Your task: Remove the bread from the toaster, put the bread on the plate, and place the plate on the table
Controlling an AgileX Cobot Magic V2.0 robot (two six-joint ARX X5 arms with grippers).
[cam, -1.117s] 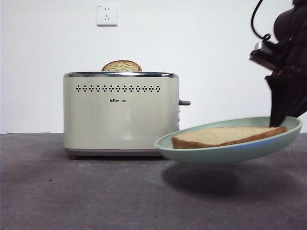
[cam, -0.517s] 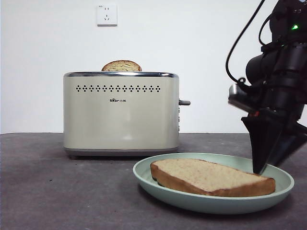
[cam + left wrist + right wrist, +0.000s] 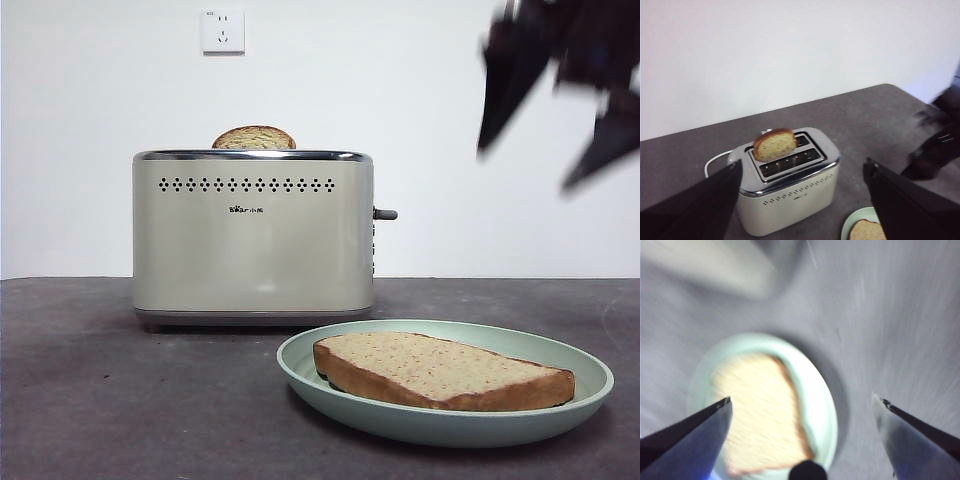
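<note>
The bread lies flat on the mint-green plate, which rests on the table in front of and to the right of the cream toaster. My right gripper hangs open and blurred high above the plate's right side. In its wrist view the right gripper spreads wide above the plate and the bread, touching neither. My left gripper stays open, high over the toaster. A corner of the plate and the bread shows there.
A second slice with a darker domed top stands in the toaster's slot, also seen as the slice from above. A white cord trails behind the toaster. A wall socket is on the white wall.
The plate with the bread came down from the air onto the table. My right gripper let go of its rim and has risen to the top right.
</note>
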